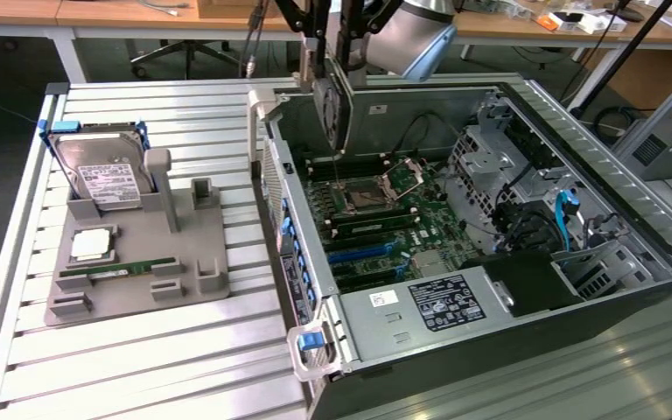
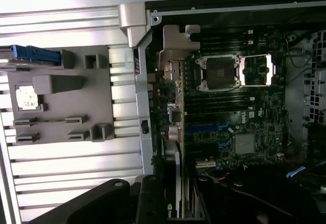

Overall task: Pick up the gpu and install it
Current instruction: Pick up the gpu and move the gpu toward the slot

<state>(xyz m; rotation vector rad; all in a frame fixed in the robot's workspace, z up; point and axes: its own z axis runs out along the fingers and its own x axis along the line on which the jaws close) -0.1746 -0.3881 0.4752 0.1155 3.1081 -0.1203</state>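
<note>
Gripper (image 1: 333, 57) is holding the gpu (image 1: 336, 109) over the open computer case (image 1: 312, 262).
The jaws are standing partly closed, clamping the card by its upper edge. The gpu is hanging upright, edge-on, above the motherboard (image 1: 388, 219) near the case wall at the exterior view's left; its silver bracket (image 2: 175, 46) is sitting beside that wall.

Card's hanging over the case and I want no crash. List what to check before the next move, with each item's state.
1. Hand closed on the gpu: ok.
2. Gpu clear of the grey fixture tray: ok.
3. Gpu hanging upright above the open case: ok.
4. Blue slot on the motherboard unoccupied: ok.
5. Gpu edge lined up with that slot: cannot tell.
</note>
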